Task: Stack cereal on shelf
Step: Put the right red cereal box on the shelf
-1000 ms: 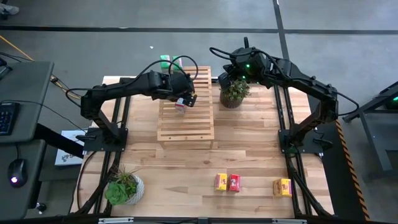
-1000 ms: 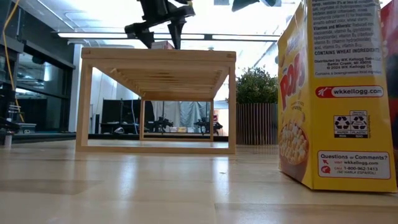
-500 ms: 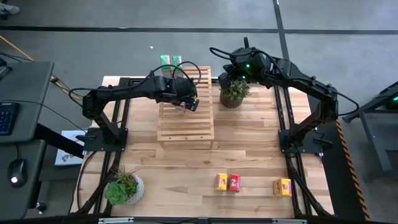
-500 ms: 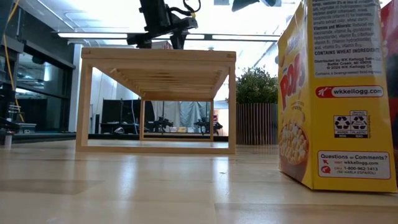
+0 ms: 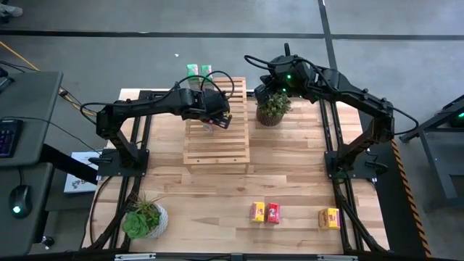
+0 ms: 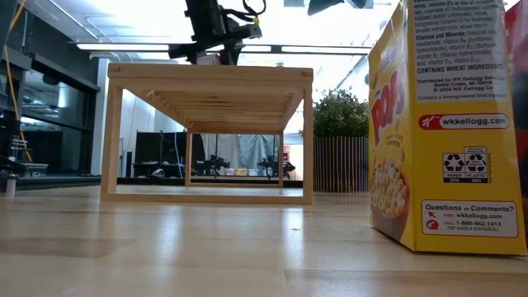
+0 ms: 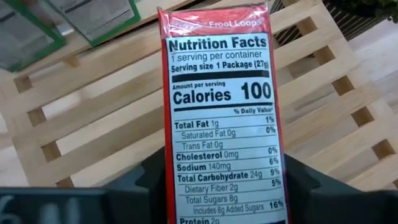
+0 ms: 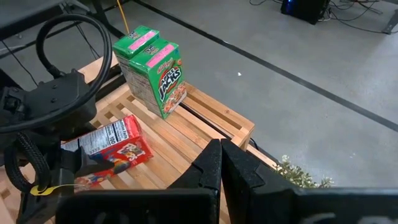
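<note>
Red cereal box (image 7: 219, 118) sits between the left gripper (image 5: 215, 119) fingers, nutrition panel toward the wrist cam, lying on the slats of the shelf (image 5: 217, 145). Fingers flank the box; can't tell whether they're clamped on it or just around it. Two green boxes (image 8: 151, 67) stand upright side by side at the shelf's far edge, near the red one but not touching. Right gripper (image 8: 221, 163) fingers fully closed, holding nothing, parked above the back potted plant (image 5: 273, 108). On the front of the table (image 5: 290, 174): yellow box (image 5: 257, 212) touching a second red box (image 5: 273, 212), another yellow box (image 5: 329, 217) well apart. Second plant (image 5: 143, 217) at front left.
</note>
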Robot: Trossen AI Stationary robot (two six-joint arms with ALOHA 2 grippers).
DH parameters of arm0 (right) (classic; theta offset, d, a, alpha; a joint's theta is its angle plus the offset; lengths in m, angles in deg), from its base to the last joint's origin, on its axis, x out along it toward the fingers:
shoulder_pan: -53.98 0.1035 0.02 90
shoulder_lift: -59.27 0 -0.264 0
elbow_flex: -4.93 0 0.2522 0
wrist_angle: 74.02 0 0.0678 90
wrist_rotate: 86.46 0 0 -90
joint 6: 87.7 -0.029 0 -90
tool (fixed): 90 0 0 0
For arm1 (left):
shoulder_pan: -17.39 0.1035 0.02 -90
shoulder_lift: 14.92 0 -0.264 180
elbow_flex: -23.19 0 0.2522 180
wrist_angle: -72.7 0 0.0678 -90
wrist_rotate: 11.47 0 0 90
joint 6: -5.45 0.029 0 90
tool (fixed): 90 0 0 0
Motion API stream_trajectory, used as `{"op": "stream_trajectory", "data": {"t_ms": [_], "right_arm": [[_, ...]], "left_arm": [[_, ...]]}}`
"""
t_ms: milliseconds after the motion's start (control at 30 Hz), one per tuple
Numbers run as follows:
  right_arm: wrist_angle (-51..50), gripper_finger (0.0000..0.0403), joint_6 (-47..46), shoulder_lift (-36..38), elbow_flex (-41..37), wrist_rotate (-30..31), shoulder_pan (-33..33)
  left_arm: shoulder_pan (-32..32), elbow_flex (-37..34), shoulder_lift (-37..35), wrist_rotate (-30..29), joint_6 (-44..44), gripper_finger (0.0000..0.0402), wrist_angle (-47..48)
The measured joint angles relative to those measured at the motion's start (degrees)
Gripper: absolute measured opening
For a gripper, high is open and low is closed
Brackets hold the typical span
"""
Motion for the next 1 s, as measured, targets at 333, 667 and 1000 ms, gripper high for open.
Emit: {"op": "stream_trajectory", "data": {"t_ms": [333, 667, 1000], "right_arm": [[0.52, 0.0, -0.35, -0.04, -1.81, 0.0, -0.02], [1.34, 0.0, -1.74, -0.11, -3.67, -0.2, -0.02], [2.23, 0.0, -2.91, -0.07, -3.67, -0.26, -0.04]], "left_arm": [[-2.33, 0.02, -12.57, -15.38, 6.03, 0.0163, -0.9], [-21.72, -17.44, -27.98, -57.91, -9.89, 0.0162, -2.57], [-23.0, -37.59, -28.77, -60.47, -14.46, 0.0161, -20.87]]}}
